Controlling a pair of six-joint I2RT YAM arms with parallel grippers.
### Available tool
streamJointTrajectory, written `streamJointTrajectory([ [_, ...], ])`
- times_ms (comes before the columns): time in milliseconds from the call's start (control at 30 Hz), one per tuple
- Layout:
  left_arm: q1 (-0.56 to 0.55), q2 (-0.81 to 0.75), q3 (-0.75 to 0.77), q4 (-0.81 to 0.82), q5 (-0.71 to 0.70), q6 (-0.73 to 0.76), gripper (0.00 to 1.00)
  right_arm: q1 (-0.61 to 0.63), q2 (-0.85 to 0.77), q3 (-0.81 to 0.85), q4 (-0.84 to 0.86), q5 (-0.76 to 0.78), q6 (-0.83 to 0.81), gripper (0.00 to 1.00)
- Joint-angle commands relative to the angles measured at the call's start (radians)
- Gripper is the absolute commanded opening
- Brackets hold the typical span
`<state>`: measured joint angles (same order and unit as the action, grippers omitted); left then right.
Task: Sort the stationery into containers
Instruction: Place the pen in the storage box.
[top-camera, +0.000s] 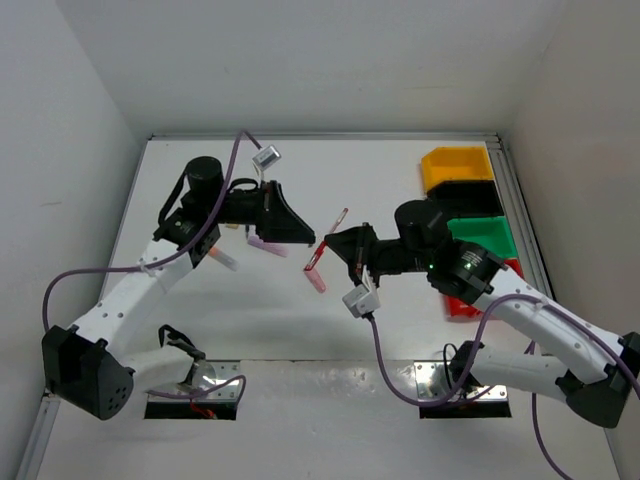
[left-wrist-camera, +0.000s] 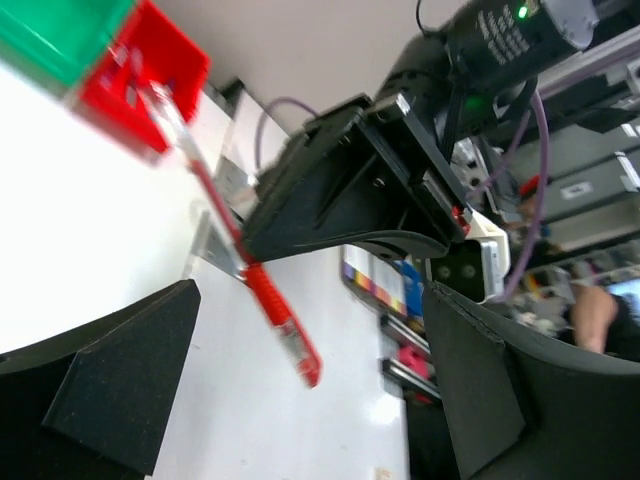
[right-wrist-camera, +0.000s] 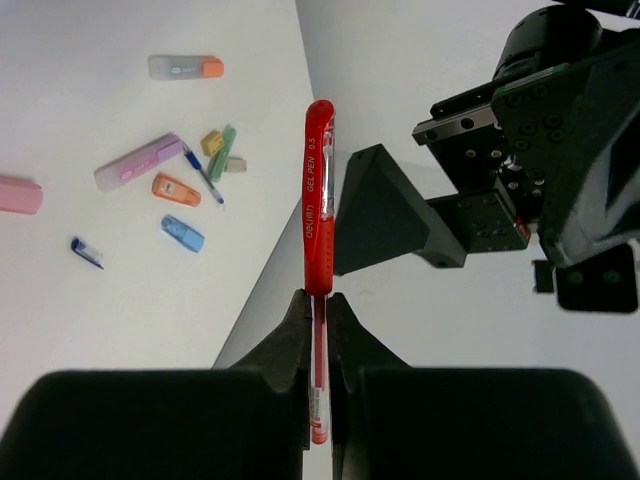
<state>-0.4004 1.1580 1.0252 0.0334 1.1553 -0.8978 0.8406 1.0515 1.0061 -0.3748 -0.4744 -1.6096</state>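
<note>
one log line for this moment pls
stage: red pen held above table | right gripper: shut on red pen | left gripper: open, not holding | other stationery: loose on table

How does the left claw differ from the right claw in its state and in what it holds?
The left claw stands wide open, while the right claw is shut. The right claw pinches a red pen between its fingers. The left claw grips nothing, and its fingers stand clear of that pen on both sides. Both claws are black, and they face each other above the middle of the white table.
</note>
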Motion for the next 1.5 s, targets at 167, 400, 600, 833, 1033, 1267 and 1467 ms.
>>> streamJointTrajectory([
  [167, 0.184, 0.005, 0.128, -0.164, -0.005, 0.195, 1.0, -0.023, -0.102, 0.038, -0.142, 0.14, 0.362, 0.0],
  [400, 0.35, 0.069, 0.156, -0.148, 0.03, 0.235, 1.0, -0.222, -0.182, 0.088, -0.366, 0.184, 0.799, 0.0],
  [600, 0.4, 0.152, 0.233, -0.243, 0.035, 0.355, 1.0, -0.595, -0.206, 0.066, -0.597, 0.018, 0.719, 0.0],
  [833, 0.4, 0.16, 0.194, -0.279, 0.024, 0.425, 1.0, -0.998, -0.138, 0.022, -0.798, -0.15, 0.378, 0.0],
  [1033, 0.451, 0.18, 0.19, -0.326, 0.063, 0.505, 1.0, -1.207, 0.051, 0.088, -0.901, -0.222, 0.16, 0.0],
  [1267, 0.477, 0.215, 0.18, -0.352, 0.09, 0.554, 0.99, -1.334, 0.2, 0.083, -0.966, -0.207, 0.016, 0.0],
  [1467, 0.485, 0.219, 0.184, -0.365, 0.066, 0.573, 1.0, -1.385, 0.248, 0.023, -0.897, -0.17, -0.058, 0.0],
])
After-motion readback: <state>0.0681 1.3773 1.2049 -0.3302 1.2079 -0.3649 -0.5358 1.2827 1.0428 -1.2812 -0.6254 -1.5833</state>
